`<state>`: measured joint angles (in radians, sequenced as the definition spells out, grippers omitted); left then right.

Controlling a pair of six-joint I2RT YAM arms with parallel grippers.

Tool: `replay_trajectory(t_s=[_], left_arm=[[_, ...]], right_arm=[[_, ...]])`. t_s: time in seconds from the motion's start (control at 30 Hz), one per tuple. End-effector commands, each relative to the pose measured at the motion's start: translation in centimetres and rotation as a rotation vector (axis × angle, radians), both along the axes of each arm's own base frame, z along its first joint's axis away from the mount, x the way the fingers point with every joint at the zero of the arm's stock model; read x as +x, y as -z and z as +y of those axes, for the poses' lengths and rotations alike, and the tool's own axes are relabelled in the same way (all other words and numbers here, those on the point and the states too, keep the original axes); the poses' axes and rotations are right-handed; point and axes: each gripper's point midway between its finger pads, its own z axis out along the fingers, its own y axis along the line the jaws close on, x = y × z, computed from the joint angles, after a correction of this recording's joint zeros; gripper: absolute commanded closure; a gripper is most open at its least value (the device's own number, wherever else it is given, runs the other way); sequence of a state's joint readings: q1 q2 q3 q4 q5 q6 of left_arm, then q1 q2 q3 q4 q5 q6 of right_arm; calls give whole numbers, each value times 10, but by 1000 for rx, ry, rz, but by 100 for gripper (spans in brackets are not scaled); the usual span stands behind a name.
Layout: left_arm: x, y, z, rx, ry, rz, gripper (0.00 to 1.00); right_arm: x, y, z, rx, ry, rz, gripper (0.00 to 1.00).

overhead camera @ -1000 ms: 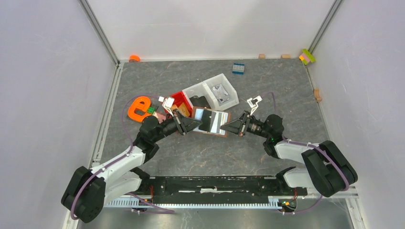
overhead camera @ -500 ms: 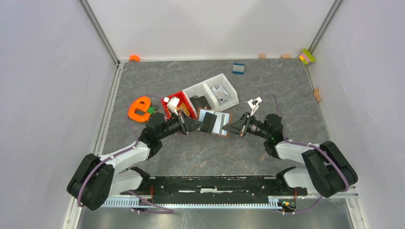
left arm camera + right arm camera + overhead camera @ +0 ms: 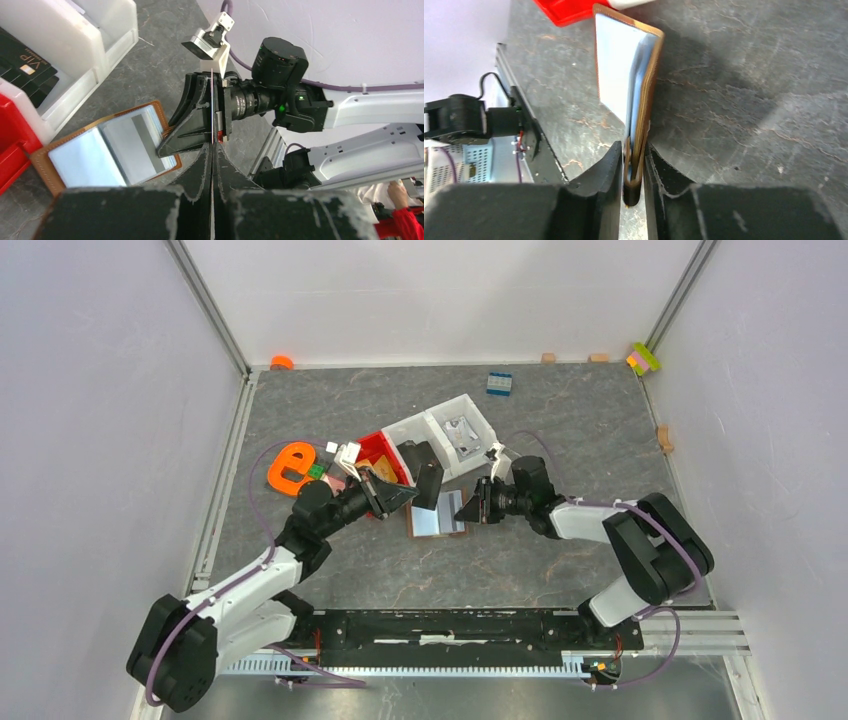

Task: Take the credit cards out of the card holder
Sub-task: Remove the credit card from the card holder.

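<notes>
The brown card holder (image 3: pixel 438 517) lies open on the table with pale blue, silvery faces showing; it also shows in the left wrist view (image 3: pixel 107 150). My right gripper (image 3: pixel 473 507) is opening around its right edge, which stands on end between the jaws in the right wrist view (image 3: pixel 626 85). My left gripper (image 3: pixel 411 496) is shut on a thin card (image 3: pixel 429 484) that looks dark from above. It holds the card free of the holder, just above and behind it. In the left wrist view the card (image 3: pixel 212 107) is edge-on between the shut jaws.
A red bin (image 3: pixel 381 452) and a white two-part bin (image 3: pixel 452 426) stand right behind the holder. A black VIP card (image 3: pixel 25 70) lies in the white bin. An orange e-shaped piece (image 3: pixel 290 468) is at the left and a blue brick (image 3: pixel 499 383) at the back.
My left gripper has held the dark card almost still. My right gripper has come down and the holder has shifted nearer and turned.
</notes>
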<state>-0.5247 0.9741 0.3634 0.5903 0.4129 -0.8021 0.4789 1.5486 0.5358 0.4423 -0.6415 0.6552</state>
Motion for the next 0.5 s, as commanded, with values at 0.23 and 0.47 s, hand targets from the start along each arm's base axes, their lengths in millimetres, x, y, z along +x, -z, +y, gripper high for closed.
replay_trajectory(t_s=[0.23, 0.47], left_arm=[[-1, -10, -1, -2, 19, -66, 98], [-16, -27, -11, -85, 125, -113, 98]], right_arm=[[26, -43, -38, -134, 186, -309, 38], [-13, -113, -14, 207, 40, -528, 28]])
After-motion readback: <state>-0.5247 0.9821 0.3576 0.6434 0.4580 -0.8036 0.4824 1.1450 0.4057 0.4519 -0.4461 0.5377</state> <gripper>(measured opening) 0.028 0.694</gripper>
